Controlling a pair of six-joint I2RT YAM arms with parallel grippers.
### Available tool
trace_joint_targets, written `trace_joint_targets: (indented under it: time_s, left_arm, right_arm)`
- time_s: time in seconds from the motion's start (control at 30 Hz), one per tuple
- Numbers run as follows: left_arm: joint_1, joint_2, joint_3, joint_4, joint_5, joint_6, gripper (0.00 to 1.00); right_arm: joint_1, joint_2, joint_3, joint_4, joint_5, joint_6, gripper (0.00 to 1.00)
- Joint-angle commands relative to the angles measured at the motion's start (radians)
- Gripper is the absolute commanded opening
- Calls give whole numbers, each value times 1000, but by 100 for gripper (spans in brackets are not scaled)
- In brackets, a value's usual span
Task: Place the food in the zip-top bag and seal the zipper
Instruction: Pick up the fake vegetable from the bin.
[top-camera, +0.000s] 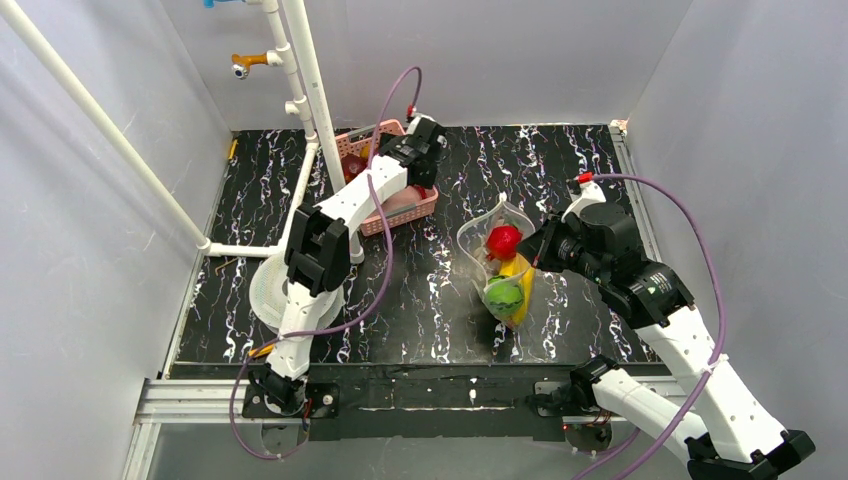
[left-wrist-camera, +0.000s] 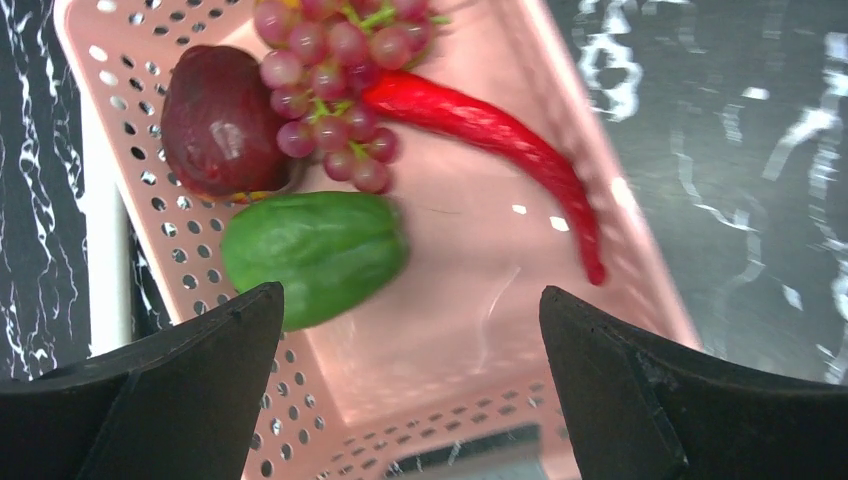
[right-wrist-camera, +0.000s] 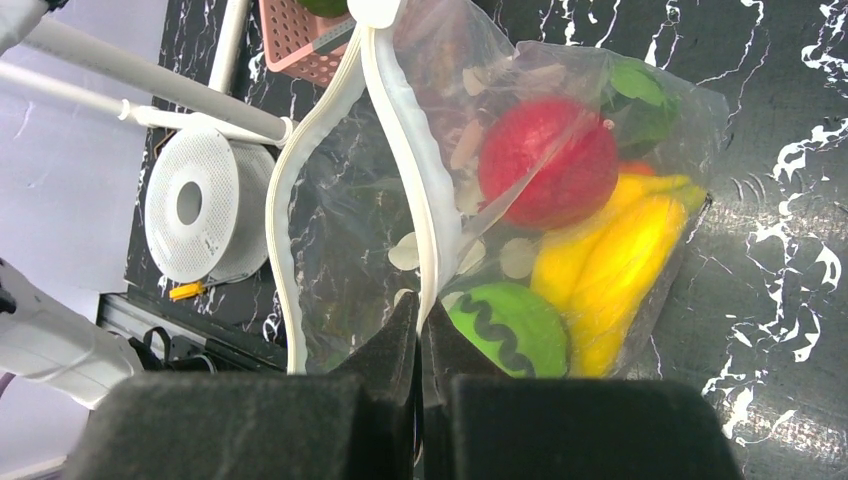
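Your right jaws pinch the zipper (right-wrist-camera: 415, 200) of the zip-top bag (right-wrist-camera: 470, 80), its red, yellow and green food (right-wrist-camera: 545, 165) just beyond them, while your left jaws gape over the pink basket (left-wrist-camera: 480, 330), a green vegetable (left-wrist-camera: 315, 255) beyond the left fingertip.

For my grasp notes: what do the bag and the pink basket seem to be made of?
The zip-top bag looks like thin clear plastic film: glossy, crinkled, food visible through it. The pink basket seems rigid moulded plastic: smooth, slightly shiny, with rows of holes.
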Motion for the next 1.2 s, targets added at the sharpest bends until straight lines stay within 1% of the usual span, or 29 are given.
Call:
trace_joint_targets:
  time_s: [0.0, 0.23, 0.37, 0.6, 0.77, 0.87, 0.97, 1.0, 1.03, 1.1, 1.17]
  left_arm:
    - [77, -1, 7, -39, -36, -69, 100]
    - [125, 49, -27, -19, -65, -57, 99]
    - [151, 62, -38, -41, -61, -95, 100]
    - [154, 74, -49, -69, -14, -140, 99]
    - [157, 106, -33, -77, -36, -131, 99]
    - [172, 120, -43, -92, 19, -147, 99]
    - [173, 99, -46, -93, 73, -135, 100]
    - [174, 91, -44, -89, 83, -127, 92]
    - [174, 79, -34, -90, 106, -113, 78]
    - [174, 27, -19, -91, 166, -89, 58]
    - [172, -3, -16, -89, 190, -83, 51]
  right_arm:
    - [-2, -13, -1, 30, -6, -5, 1]
    - [-2, -1, 2, 37, -15, -6, 1]
    - [-2, 1, 4, 37, -17, -5, 1]
    - [-1, 9, 2, 44, -22, 1, 1]
    - [-2, 8, -2, 46, -22, 0, 1]
    - [-3, 1, -5, 44, -22, 3, 1]
    - [-2, 3, -8, 47, -21, 2, 1]
    - [-2, 4, -7, 48, -22, 2, 1]
    - [-2, 3, -8, 51, -21, 4, 1]
    - [-3, -3, -8, 54, -21, 8, 1]
    - [-2, 1, -10, 56, -22, 11, 1]
